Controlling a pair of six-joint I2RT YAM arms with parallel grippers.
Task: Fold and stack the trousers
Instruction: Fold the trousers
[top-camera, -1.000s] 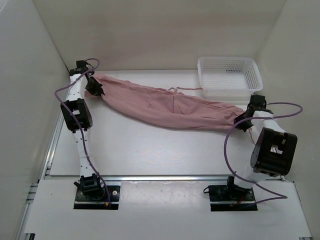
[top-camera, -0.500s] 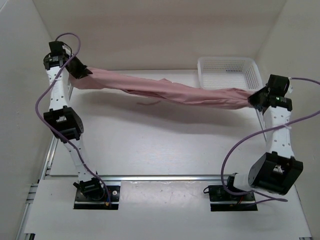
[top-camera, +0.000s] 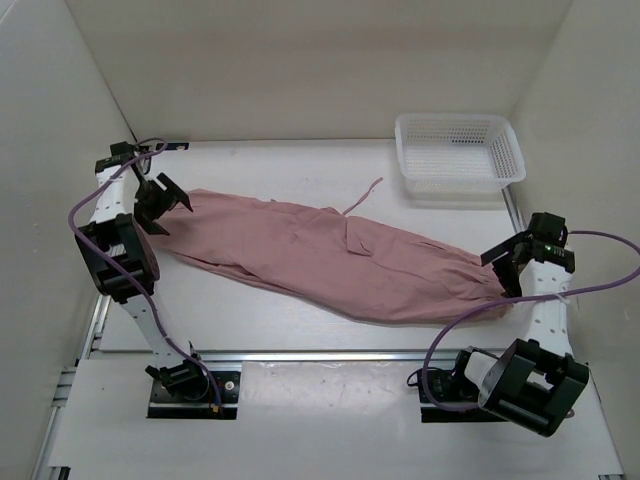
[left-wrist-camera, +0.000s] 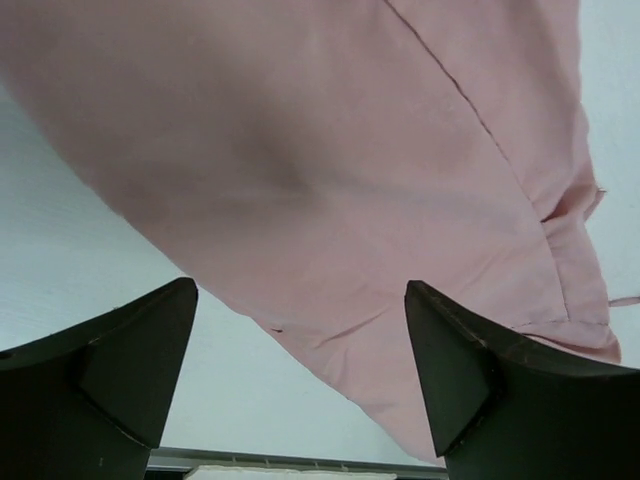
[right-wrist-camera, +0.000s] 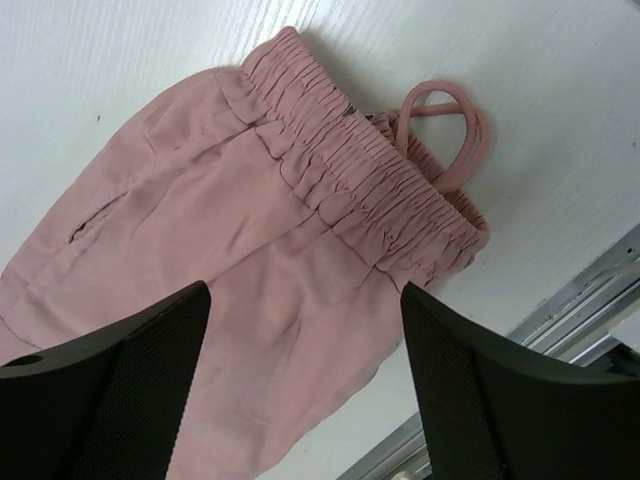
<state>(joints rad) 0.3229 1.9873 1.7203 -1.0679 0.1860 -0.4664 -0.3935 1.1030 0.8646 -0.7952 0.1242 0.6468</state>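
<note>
The dusty-pink trousers (top-camera: 340, 260) lie flat and stretched out in a long slant across the table, from far left to near right. My left gripper (top-camera: 163, 203) hovers open over their left end, and in the left wrist view the cloth (left-wrist-camera: 330, 150) lies below the spread fingers (left-wrist-camera: 120, 370), untouched. My right gripper (top-camera: 506, 263) hangs open over the right end. Its wrist view shows the gathered elastic waistband (right-wrist-camera: 370, 190) and a drawstring loop (right-wrist-camera: 445, 125) on the table, with nothing between the fingers (right-wrist-camera: 470, 400). A pocket flap (top-camera: 352, 235) shows mid-cloth.
A white mesh basket (top-camera: 460, 150) stands at the far right corner. A thin pink cord (top-camera: 366, 192) trails from the far edge of the cloth. White walls close in left, right and behind. A metal rail (top-camera: 330, 355) runs along the near table edge.
Both arms raised the trousers taut in the air, then brought them down nearer to me. Both grippers have opened and let the cloth go; it now lies flat.
</note>
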